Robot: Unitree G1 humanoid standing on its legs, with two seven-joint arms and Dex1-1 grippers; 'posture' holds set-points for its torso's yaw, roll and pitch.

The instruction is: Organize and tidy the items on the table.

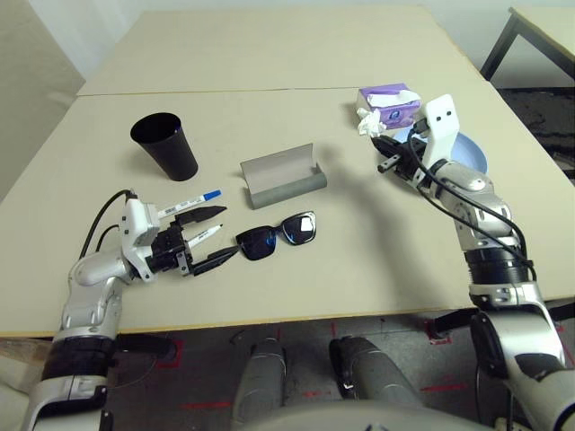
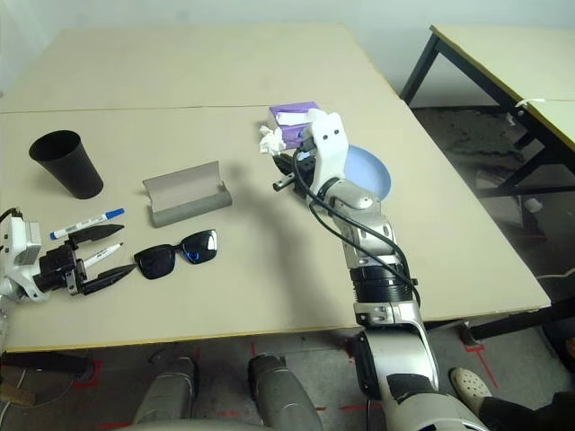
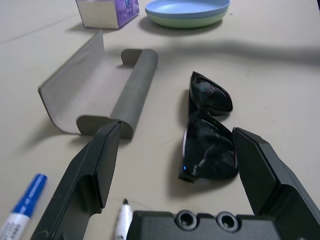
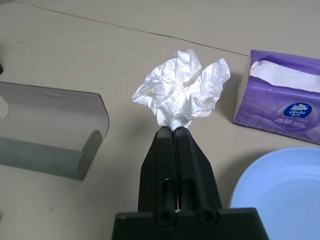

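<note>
My left gripper (image 1: 226, 232) hovers open above the table (image 1: 359, 233) near its front left. A black-tipped white marker (image 1: 204, 236) lies between its fingers, and a blue-capped marker (image 1: 194, 198) lies just beyond them. Black sunglasses (image 3: 207, 130) lie folded right ahead of the fingertips. Behind them stands the open grey glasses case (image 1: 282, 176), with the black cup (image 1: 166, 145) upright at the far left. My right gripper (image 4: 173, 131) is shut on a crumpled white tissue (image 4: 182, 92), held above the table. A light-blue plate stacked on a green one (image 3: 187, 12) sits under the right forearm.
A purple tissue box (image 1: 391, 103) stands just behind the held tissue. A thin seam (image 1: 216, 91) crosses the table behind it. A smaller dark-legged table (image 2: 503, 63) stands off to the right. Bare tabletop stretches between the sunglasses and the right arm.
</note>
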